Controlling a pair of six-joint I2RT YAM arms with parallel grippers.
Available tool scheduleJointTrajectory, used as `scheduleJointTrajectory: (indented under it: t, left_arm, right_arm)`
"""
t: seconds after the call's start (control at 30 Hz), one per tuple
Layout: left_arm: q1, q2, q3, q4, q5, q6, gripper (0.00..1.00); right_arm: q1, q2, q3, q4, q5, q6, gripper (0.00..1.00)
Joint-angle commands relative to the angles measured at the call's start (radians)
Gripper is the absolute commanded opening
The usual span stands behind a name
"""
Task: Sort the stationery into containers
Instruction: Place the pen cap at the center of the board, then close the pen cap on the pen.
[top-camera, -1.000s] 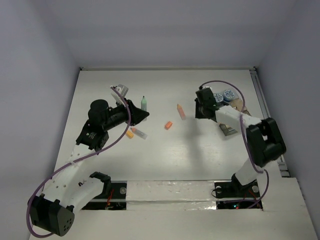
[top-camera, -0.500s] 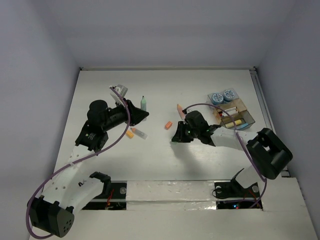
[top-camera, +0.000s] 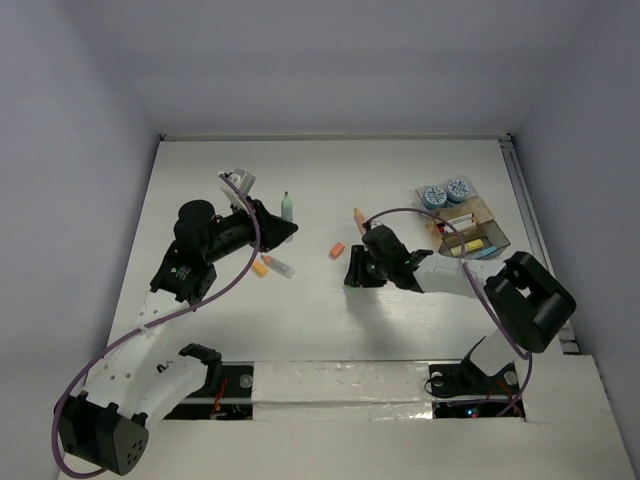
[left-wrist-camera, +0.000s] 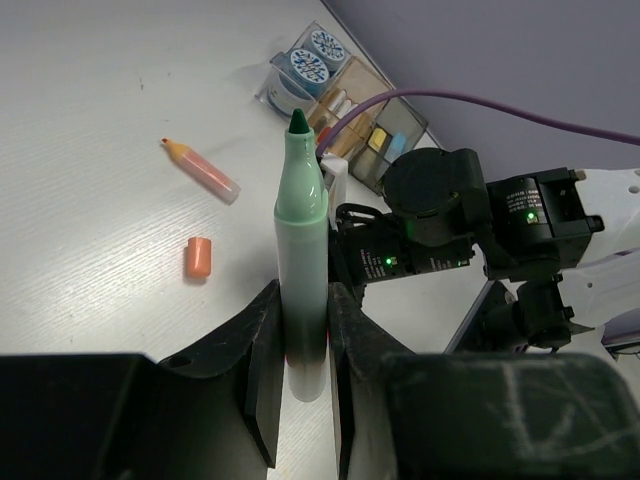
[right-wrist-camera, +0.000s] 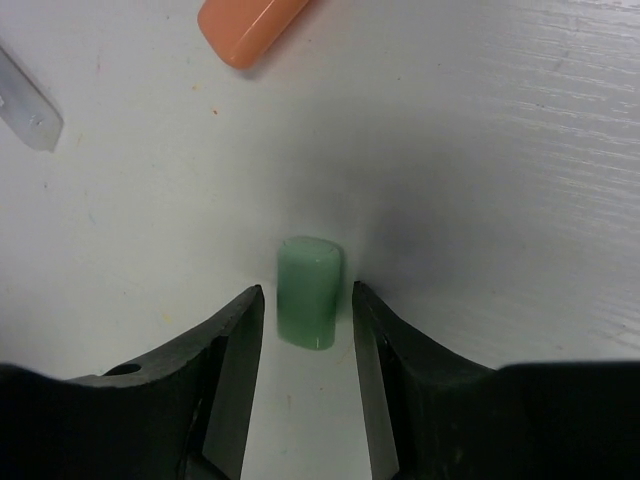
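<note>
One green marker (left-wrist-camera: 303, 250), two rolls (top-camera: 434, 195)

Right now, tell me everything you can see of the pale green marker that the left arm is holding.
The pale green plastic marker has a smooth, slightly glossy barrel that narrows to a dark green pointed tip, with no cap on it. The jaws of the left gripper are clamped on its lower part, one on each side, and most of the barrel sticks out beyond them. From above it points toward the far edge of the table. Nothing else visibly touches it, though I cannot tell whether it clears the tabletop.
</note>
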Motion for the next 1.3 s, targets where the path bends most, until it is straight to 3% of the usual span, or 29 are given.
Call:
scheduleJointTrajectory:
  t: [0.0, 0.3, 0.73, 0.83, 0.97, 1.0, 1.07, 1.17, 1.27]
  left_arm:
    - [-0.006, -0.019, 0.038, 0.048, 0.018, 0.003, 0.00]
    - [-0.006, -0.025, 0.039, 0.046, 0.015, 0.005, 0.00]
    - [-0.006, -0.042, 0.041, 0.042, 0.010, 0.009, 0.00]
    - [-0.006, -0.043, 0.039, 0.040, 0.009, 0.009, 0.00]
    - [-0.006, -0.042, 0.041, 0.040, 0.009, 0.011, 0.00]
    - [-0.006, -0.042, 0.041, 0.038, 0.009, 0.011, 0.00]
    - [-0.006, -0.042, 0.041, 0.040, 0.006, 0.011, 0.00]
    - [-0.006, -0.037, 0.039, 0.042, 0.009, 0.011, 0.00]
    - [-0.006, -0.034, 0.038, 0.043, 0.007, 0.009, 0.00]
  right_arm:
    - [0.008, 0.013, 0.027, -0.123, 0.108, -0.035, 0.48]
    - [0.056, 0.016, 0.129, -0.224, 0.170, -0.080, 0.61]
    - [0.152, 0.240, 0.332, -0.419, 0.331, -0.098, 0.61]
    - [0.152, 0.262, 0.358, -0.471, 0.366, -0.095, 0.56]
    - [0.161, 0.295, 0.372, -0.525, 0.405, -0.089, 0.37]
    - [0.161, 0.298, 0.370, -0.525, 0.409, -0.083, 0.22]
    - [0.161, 0.286, 0.370, -0.519, 0.411, -0.081, 0.07]
    - [0.161, 0.231, 0.395, -0.502, 0.418, -0.093, 0.00]
    - [0.161, 0.138, 0.425, -0.467, 0.414, -0.119, 0.00]
